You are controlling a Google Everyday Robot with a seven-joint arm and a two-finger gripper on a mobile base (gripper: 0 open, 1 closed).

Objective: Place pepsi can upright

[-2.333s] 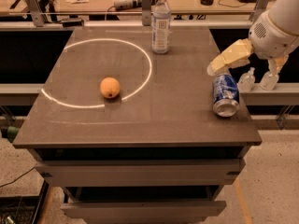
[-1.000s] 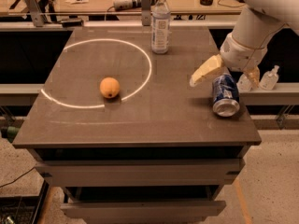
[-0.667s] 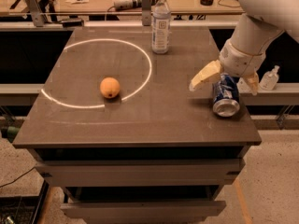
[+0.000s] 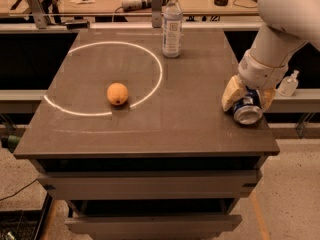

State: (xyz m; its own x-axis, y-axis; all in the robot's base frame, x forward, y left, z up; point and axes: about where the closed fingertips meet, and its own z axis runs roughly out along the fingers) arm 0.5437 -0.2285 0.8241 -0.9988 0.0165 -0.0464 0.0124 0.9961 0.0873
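My two-finger gripper (image 4: 248, 98) is down at the right side of the dark grey square tabletop (image 4: 200, 114), set around the small blue aluminium pepsi can (image 4: 248, 115). The can lies on its side with one silver end facing the front edge of the table. I cannot tell whether I have actually closed on it or am only sitting around it. The main risk, as I judge it, is the position. The can is near both the right edge and the front corner, and a round can on its side rolls easily. A loose or off-centre hold could let it slip out as I lift or turn it, and it would then run off the table. If I tip it up without the base coming flat, it could also topple again. Turning my wrist this low could scrape the tabletop too. Nothing seems to block me. The round orange fruit (image 4: 117, 93) sits well apart to the left, inside the thin white ring marked on the table (image 4: 161, 73). The tall clear plastic water bottle with a white label (image 4: 172, 24) stands upright near the back edge, also well clear. A small clear pump bottle (image 4: 288, 84) stands off the table behind my arm, close enough to mind on a wide swing.
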